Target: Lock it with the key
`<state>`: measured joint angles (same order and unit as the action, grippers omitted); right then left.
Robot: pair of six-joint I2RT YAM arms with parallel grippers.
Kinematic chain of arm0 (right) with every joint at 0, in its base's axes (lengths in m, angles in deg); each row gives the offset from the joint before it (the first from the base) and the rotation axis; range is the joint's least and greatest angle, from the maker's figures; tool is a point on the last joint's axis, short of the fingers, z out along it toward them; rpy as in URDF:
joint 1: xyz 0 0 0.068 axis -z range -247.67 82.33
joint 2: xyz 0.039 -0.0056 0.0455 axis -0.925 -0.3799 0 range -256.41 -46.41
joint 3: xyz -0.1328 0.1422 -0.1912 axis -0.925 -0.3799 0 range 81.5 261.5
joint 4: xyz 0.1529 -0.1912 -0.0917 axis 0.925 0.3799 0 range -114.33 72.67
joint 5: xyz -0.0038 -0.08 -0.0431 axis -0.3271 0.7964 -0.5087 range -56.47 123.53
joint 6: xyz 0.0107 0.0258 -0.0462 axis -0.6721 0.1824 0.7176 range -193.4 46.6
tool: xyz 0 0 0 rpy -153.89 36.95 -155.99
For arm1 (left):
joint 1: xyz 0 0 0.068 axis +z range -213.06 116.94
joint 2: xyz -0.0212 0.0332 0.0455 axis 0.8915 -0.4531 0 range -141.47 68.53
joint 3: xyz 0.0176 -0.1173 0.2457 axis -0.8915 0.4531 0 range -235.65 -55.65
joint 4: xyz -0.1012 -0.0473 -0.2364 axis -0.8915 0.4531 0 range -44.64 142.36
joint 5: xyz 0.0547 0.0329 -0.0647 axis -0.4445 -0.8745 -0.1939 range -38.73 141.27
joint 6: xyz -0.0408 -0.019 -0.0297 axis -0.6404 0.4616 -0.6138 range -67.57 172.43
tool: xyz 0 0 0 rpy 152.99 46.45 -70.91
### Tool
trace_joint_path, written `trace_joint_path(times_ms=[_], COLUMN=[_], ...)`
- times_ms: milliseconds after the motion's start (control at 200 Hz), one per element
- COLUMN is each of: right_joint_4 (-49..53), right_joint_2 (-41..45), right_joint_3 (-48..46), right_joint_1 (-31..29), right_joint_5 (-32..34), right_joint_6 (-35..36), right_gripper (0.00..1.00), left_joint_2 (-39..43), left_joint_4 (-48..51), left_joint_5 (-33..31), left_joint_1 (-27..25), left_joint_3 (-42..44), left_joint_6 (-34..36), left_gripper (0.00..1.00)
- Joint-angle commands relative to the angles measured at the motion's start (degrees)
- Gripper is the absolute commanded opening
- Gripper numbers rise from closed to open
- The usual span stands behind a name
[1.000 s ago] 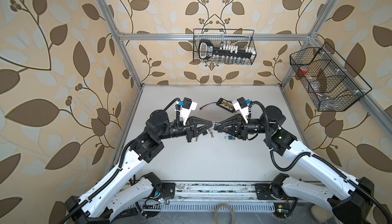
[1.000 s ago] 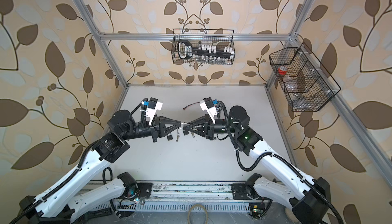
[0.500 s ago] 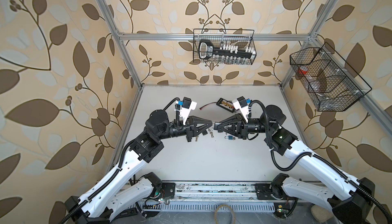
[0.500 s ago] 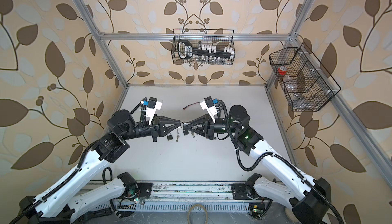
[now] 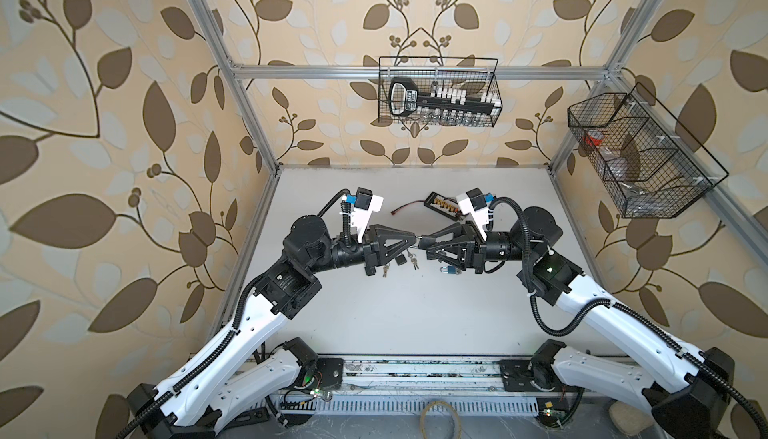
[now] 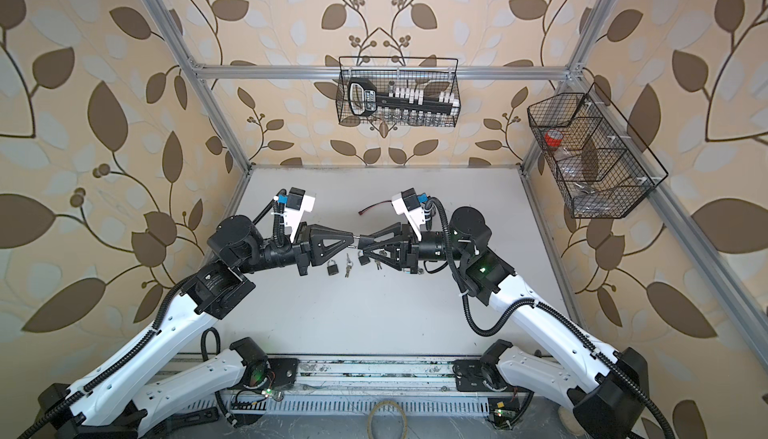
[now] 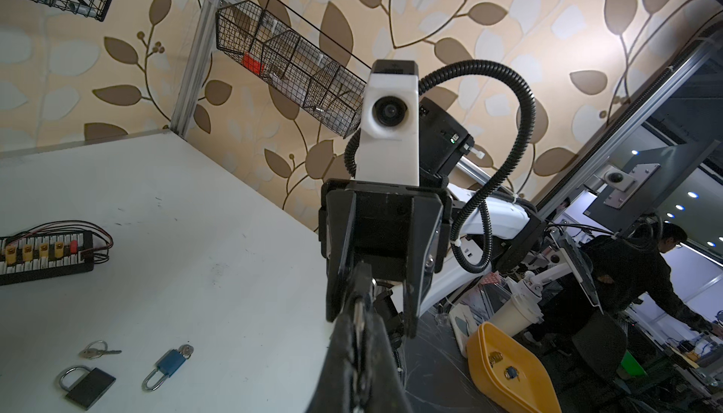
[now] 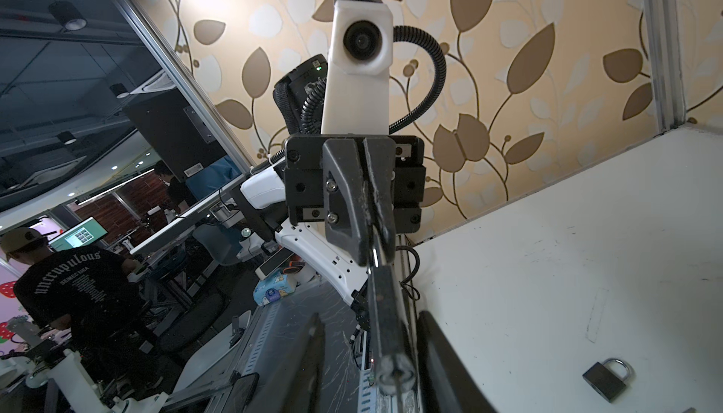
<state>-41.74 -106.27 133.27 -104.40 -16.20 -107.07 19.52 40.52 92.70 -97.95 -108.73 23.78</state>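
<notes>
Both grippers meet tip to tip above the middle of the table. My left gripper (image 5: 415, 238) is shut on the thin silver shackle (image 6: 355, 236), which shows edge-on between its fingers (image 7: 358, 313). The shackle belongs to a small black padlock (image 5: 424, 242) that sticks out toward my right arm. My right gripper (image 8: 371, 315) stands open around this padlock (image 8: 391, 352); one finger is clearly off it and the other lies close beside it. The padlock's near end shows a round silver part. The keyhole is hidden.
On the table under the grippers lie a black padlock (image 6: 331, 268), a blue padlock (image 5: 446, 269) and loose keys (image 6: 348, 268). A black connector board (image 5: 442, 205) with red wires sits further back. Wire baskets hang on the back wall (image 5: 438, 92) and the right wall (image 5: 640, 154).
My right gripper's jaws have spread apart from the padlock. Both arms have stayed almost where they were, and the left gripper remains shut.
</notes>
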Motion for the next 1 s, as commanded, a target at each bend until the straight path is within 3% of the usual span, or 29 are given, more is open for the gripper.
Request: trace_joint_path(times_ms=[0, 375, 680, 995], right_joint_4=[-2.6, -5.4, -5.4, -6.4], right_joint_2=[1.6, 3.0, 1.3, 1.9], right_joint_3=[-1.8, -2.9, -2.2, -2.6], right_joint_1=[-0.6, -0.9, -2.0, -2.1], right_joint_5=[2.3, 4.7, 4.0, 4.9], right_joint_6=[0.9, 0.6, 0.6, 0.5], right_gripper=[0.36, 0.26, 0.30, 0.25], left_joint_2=[0.5, 0.5, 0.0, 0.3], left_joint_4=[-5.6, -5.6, -6.2, -5.9], left_joint_5=[-0.6, -0.8, -0.6, -0.8], left_joint_1=[0.0, 0.0, 0.0, 0.0], left_joint_3=[-0.1, 0.3, 0.3, 0.6], left_joint_6=[-1.3, -1.3, -1.7, -1.6], left_gripper=[0.00, 0.00, 0.00, 0.00])
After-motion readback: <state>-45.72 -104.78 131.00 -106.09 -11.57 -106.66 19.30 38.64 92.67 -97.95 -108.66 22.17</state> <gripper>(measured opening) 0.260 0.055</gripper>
